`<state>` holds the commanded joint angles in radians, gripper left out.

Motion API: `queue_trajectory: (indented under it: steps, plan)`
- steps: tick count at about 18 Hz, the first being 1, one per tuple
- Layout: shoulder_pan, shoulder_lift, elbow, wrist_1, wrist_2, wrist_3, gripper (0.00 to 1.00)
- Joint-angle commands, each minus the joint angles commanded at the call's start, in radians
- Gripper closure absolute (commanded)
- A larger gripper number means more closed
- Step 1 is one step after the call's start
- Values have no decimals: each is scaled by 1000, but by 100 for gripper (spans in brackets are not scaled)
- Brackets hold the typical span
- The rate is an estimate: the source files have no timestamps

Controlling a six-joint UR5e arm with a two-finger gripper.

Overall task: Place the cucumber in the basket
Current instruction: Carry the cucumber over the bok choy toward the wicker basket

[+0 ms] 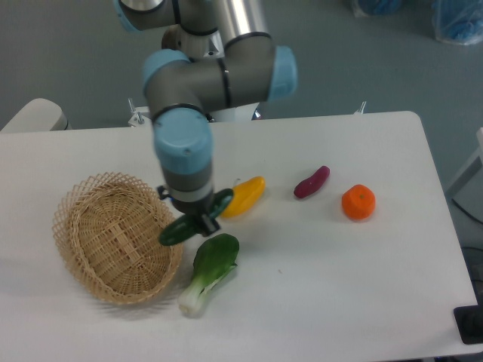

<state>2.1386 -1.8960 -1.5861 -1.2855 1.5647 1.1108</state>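
Note:
My gripper (pixel 205 224) points straight down and is shut on the cucumber (pixel 179 230), a slim dark green glossy rod. The cucumber lies roughly level in the fingers; its left end reaches the right rim of the basket and its right end (pixel 223 199) sticks out beside the yellow fruit. It is held well above the table. The basket (pixel 115 237), light tan woven wicker with a looped rim, sits at the left of the table and holds nothing that I can see.
A yellow fruit (pixel 245 195) lies just right of the gripper. A bok choy (pixel 210 270) lies below the gripper. A purple eggplant (pixel 312 182) and an orange (pixel 358 202) lie further right. The arm's wrist (pixel 183 154) stands over the basket's right edge.

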Motion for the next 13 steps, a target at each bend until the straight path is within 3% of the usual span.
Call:
queue_trajectory:
  steps: [13]
  plan:
    - [-161,-17,-78,149,2,-189,100]
